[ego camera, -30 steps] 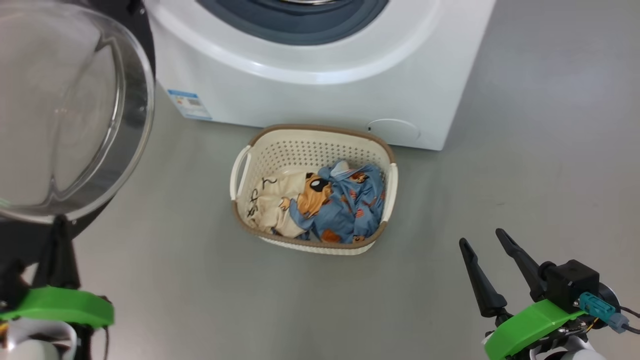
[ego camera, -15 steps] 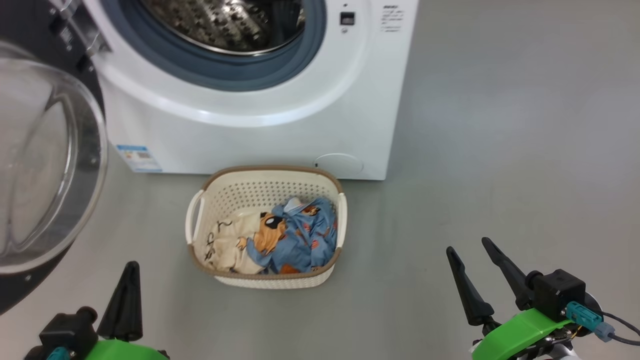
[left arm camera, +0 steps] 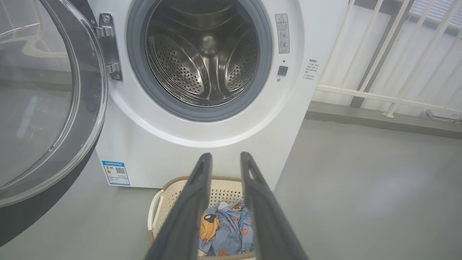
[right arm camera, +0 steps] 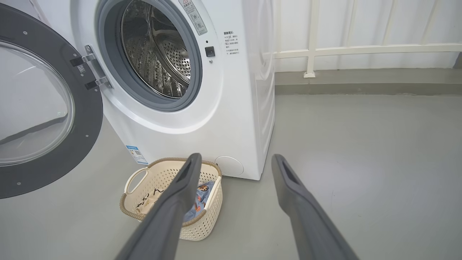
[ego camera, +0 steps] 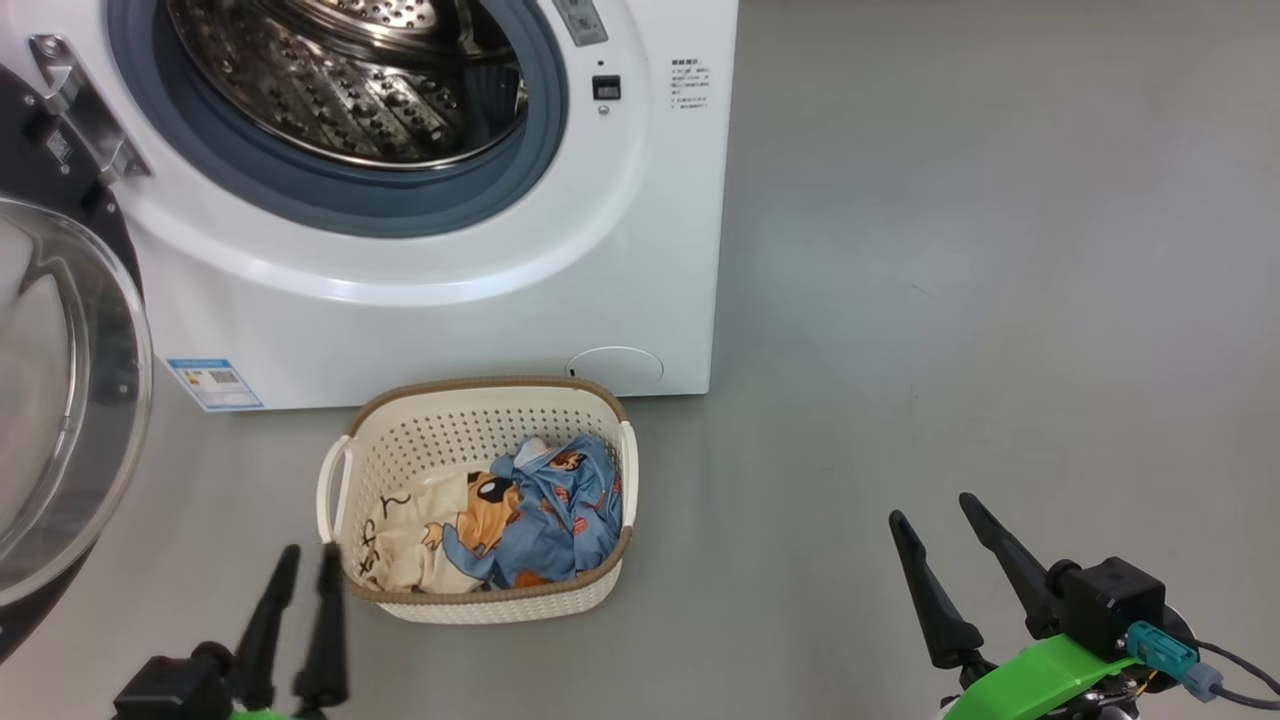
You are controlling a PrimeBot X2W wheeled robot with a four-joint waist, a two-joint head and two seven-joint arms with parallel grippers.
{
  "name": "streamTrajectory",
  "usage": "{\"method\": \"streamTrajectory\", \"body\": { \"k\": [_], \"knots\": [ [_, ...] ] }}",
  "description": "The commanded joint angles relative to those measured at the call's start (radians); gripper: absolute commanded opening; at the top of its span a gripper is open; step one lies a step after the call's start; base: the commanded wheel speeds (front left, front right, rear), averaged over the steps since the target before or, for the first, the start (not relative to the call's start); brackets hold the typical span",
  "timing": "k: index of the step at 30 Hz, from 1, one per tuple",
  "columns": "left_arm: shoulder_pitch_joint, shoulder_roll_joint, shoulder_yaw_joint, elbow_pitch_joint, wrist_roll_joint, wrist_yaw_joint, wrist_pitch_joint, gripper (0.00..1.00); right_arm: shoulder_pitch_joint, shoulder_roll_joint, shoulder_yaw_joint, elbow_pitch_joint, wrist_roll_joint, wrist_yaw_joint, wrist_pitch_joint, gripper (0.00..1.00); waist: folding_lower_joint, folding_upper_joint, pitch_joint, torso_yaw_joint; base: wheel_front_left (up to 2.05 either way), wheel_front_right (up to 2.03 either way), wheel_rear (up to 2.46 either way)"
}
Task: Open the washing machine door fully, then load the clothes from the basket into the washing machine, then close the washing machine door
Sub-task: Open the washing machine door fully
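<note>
Grey floor with a white railing behind

The floor (ego camera: 950, 300) is smooth, matt grey, marked by a few faint scuffs. In the right wrist view a white railing (right arm camera: 361, 48) runs along its far edge. The railing's post (right arm camera: 312, 61) stands on a low grey kerb (right arm camera: 361, 85), and a pale wall (right arm camera: 346, 21) lies behind the bars. In the left wrist view the bars look slanted.

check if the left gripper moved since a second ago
Yes: the left gripper has come off the washing machine door rim, toward the basket.
</note>
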Motion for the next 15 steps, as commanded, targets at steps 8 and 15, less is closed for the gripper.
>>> {"method": "streamTrajectory", "body": {
  "k": [8,15],
  "knots": [
    [-0.007,0.008,0.009,-0.031,-0.003,0.023,-0.005,1.0,-0.02,0.011,0.011,-0.013,0.0,0.002,-0.022,1.0,0.0,0.0,0.005,-0.011,0.0,0.0,0.0],
    [-0.014,0.007,0.001,-0.028,-0.019,0.031,-0.006,1.0,-0.027,0.017,0.001,-0.009,-0.009,0.002,-0.032,1.0,0.0,0.0,0.014,-0.014,0.0,0.0,0.0]
  ]
}}
